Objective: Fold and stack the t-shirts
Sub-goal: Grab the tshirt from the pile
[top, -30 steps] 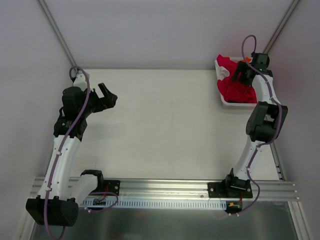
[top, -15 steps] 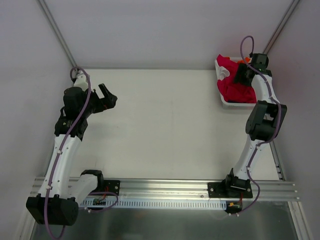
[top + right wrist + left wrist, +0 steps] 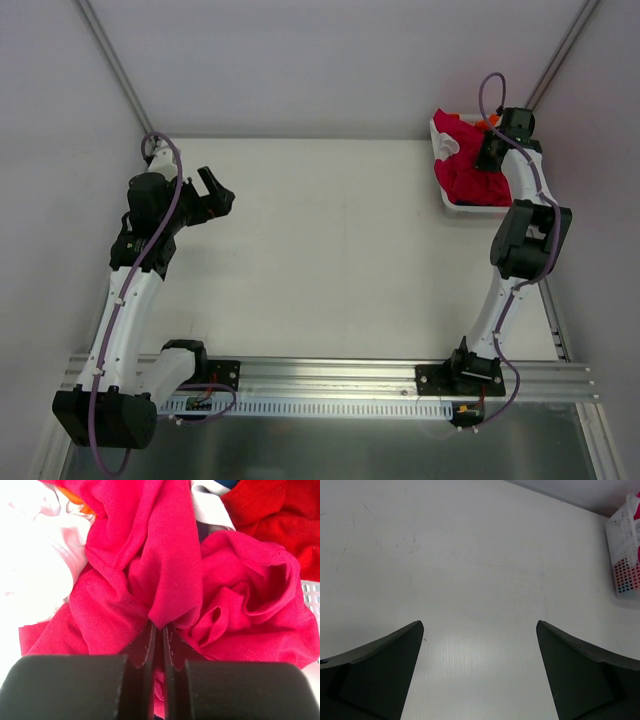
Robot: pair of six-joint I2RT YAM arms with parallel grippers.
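Presently my right claw (image 3: 159, 630) pinches the crimson-pink t-shirt (image 3: 165, 565) inside the far-right basket (image 3: 470, 209); my left claw (image 3: 479, 625) gapes wide above the table (image 3: 330, 240).

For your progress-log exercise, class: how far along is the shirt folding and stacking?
Done: nothing; the table holds no folded shirt or stack. In hand: the right claw is shut on the crimson-pink t-shirt inside the basket; the left claw hangs open, empty. Left: lifting it out, folding every shirt, stacking.
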